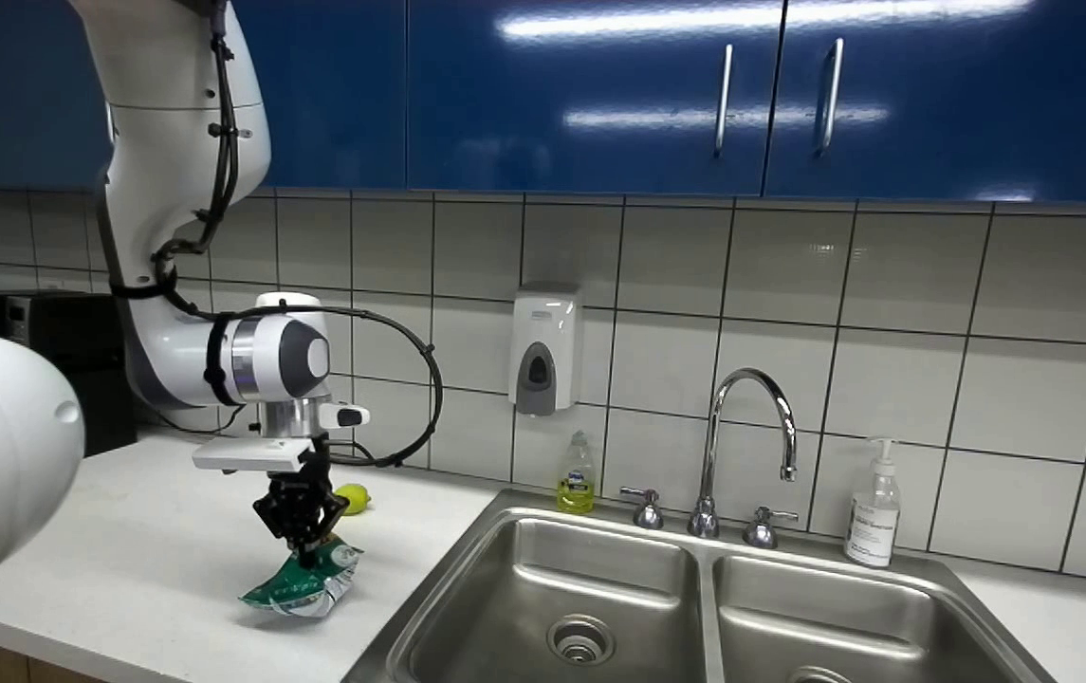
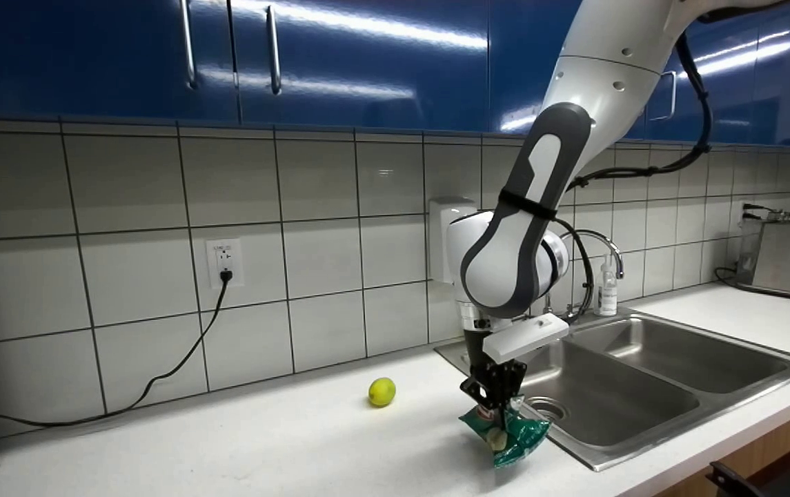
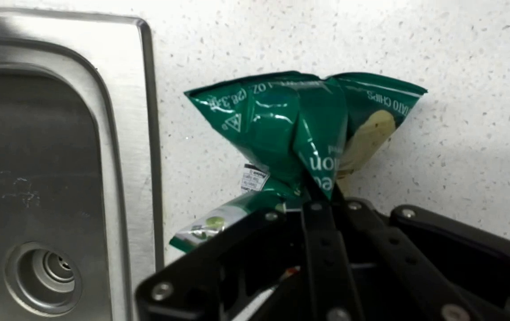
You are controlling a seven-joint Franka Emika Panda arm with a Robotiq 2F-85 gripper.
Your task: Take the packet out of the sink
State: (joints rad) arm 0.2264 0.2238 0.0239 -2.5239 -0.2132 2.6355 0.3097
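Observation:
The packet is a green foil bag of potato chips, also in an exterior view and the wrist view. My gripper is shut on its middle, and the bag is pinched and creased there. The gripper also shows in an exterior view and at the bottom of the wrist view. The packet is over the white counter, beside the sink and low down; I cannot tell whether it touches. The steel double sink lies beside it, its rim close in the wrist view.
A yellow-green lemon or lime sits on the counter near the wall. A dish soap bottle, faucet and pump bottle stand along the sink's back edge. A dispenser hangs on the wall. Blue cabinets overhang.

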